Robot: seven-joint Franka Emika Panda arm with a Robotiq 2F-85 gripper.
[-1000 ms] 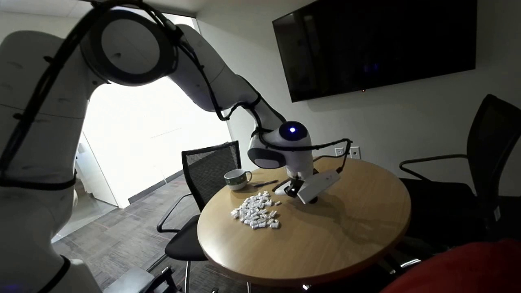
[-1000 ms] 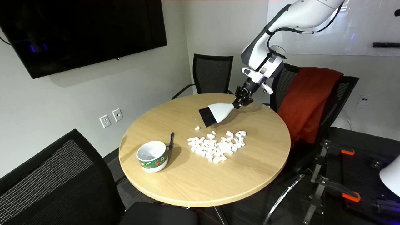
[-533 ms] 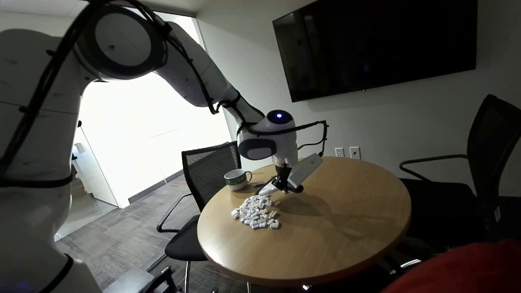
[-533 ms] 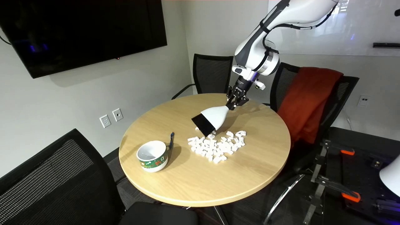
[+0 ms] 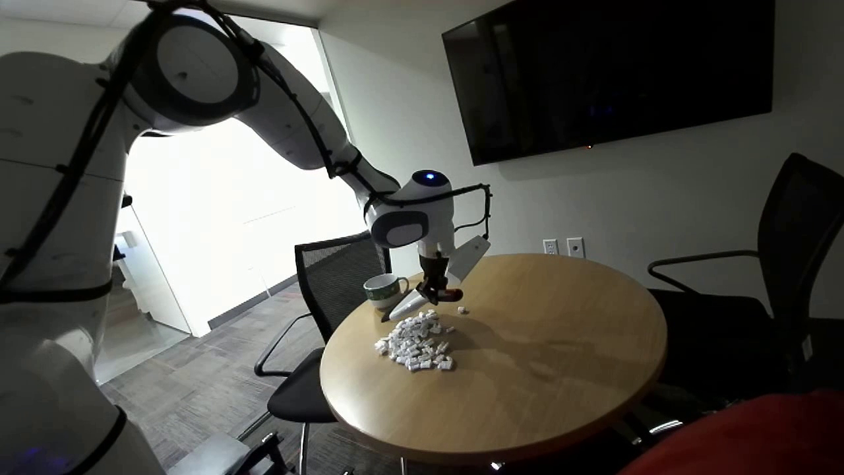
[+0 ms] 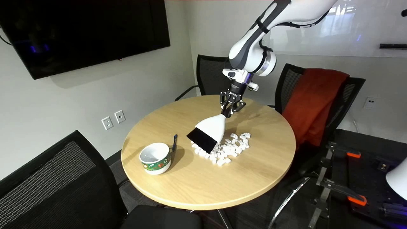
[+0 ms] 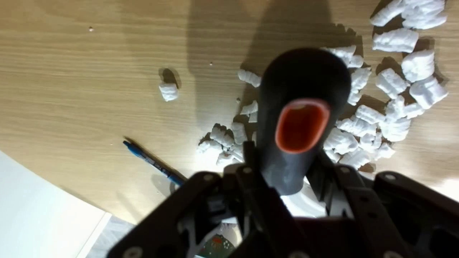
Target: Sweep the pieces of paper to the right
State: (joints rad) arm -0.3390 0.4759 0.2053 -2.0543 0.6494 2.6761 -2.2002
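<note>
The claw (image 6: 229, 108) was clamped on the handle (image 7: 301, 82) of the tilted brush (image 6: 212, 125), and the pieces of paper (image 6: 233, 148), partly hidden by its black bristles (image 6: 202, 140) in an exterior view, lay loosely clustered on the worktop (image 6: 171, 190) near the mug (image 6: 155, 159) and blue pen (image 7: 152, 162), with one bit (image 7: 168, 92) well apart.

Round light-wood desk (image 6: 178, 187), pieces of paper (image 5: 414, 343) in a loose heap on it, one lone bit (image 7: 168, 91) apart from the rest, upright white mug (image 6: 155, 160) with green patterned band, blue pen (image 7: 152, 162) just beside it, a few tiny specks (image 7: 211, 63) on the bare wood
</note>
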